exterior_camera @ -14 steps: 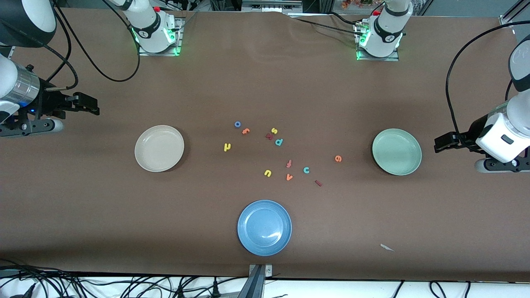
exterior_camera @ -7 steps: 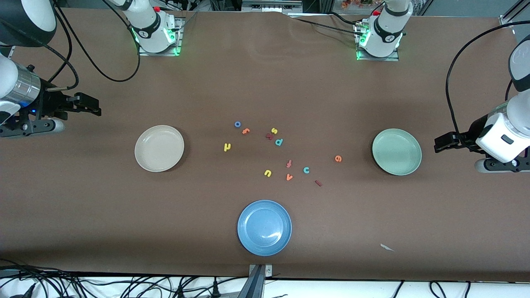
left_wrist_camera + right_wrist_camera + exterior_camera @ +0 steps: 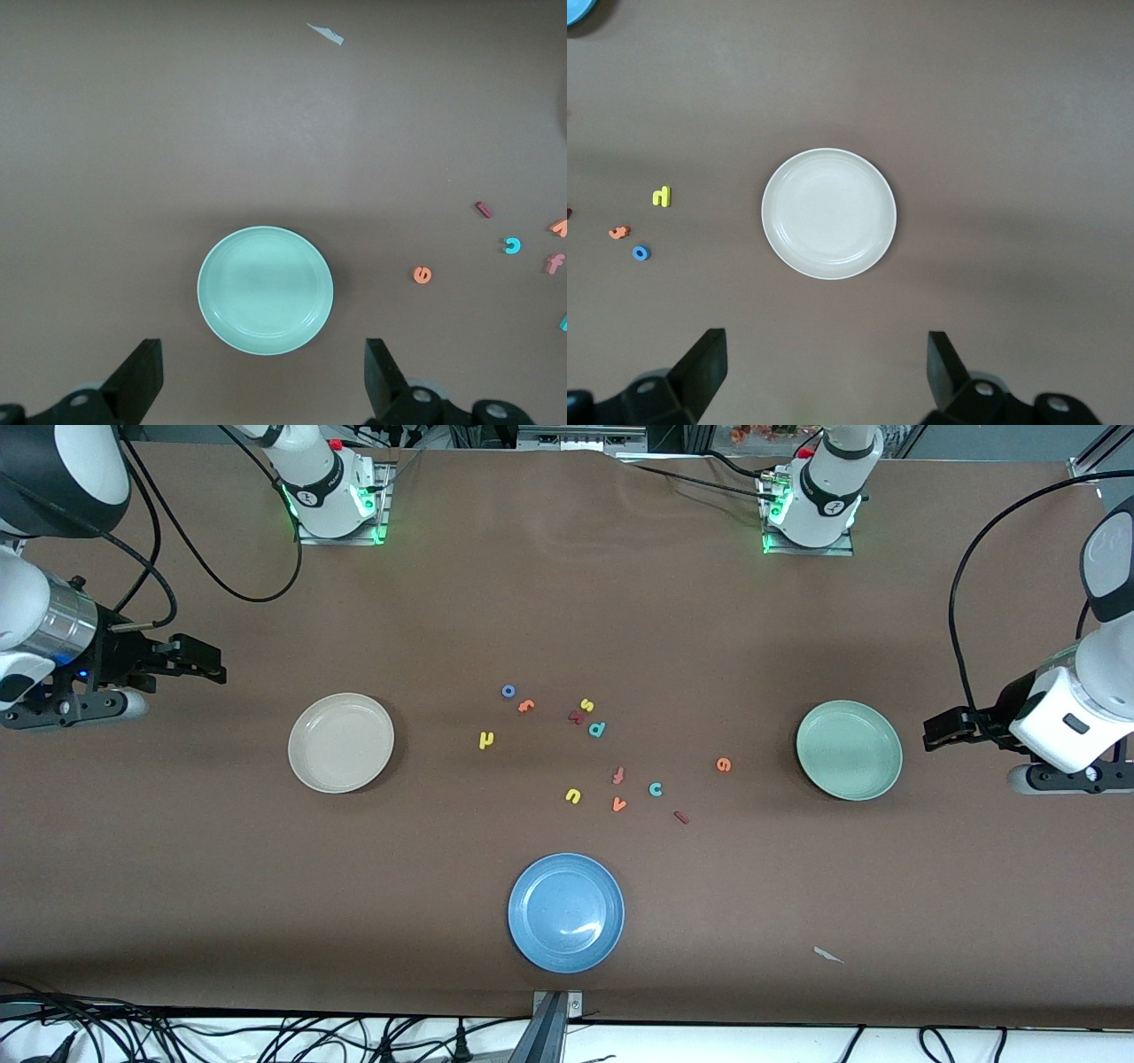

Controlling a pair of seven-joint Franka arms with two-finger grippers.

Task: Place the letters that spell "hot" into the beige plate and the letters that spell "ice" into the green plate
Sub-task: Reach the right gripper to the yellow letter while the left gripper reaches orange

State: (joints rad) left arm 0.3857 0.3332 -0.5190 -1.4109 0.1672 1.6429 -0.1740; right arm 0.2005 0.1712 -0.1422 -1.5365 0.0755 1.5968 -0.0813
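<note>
Brown surface (image 3: 177, 850) carries all six task letters loose between empty beige plate (image 3: 341, 742) and green plate (image 3: 849, 749), none sorted yet, while left gripper (image 3: 941, 731) and right gripper (image 3: 202, 661) hang at their ends, jaws wide and empty.

Letters (image 3: 595, 751) lie scattered between two plates (image 3: 341, 742) (image 3: 849, 749); a third plate (image 3: 566, 912) sits nearer the camera.

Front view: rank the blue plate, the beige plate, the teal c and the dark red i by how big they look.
1. blue plate, slightly largest, maybe only because it lies nearest the camera
2. beige plate
3. teal c
4. dark red i, about alike
</note>
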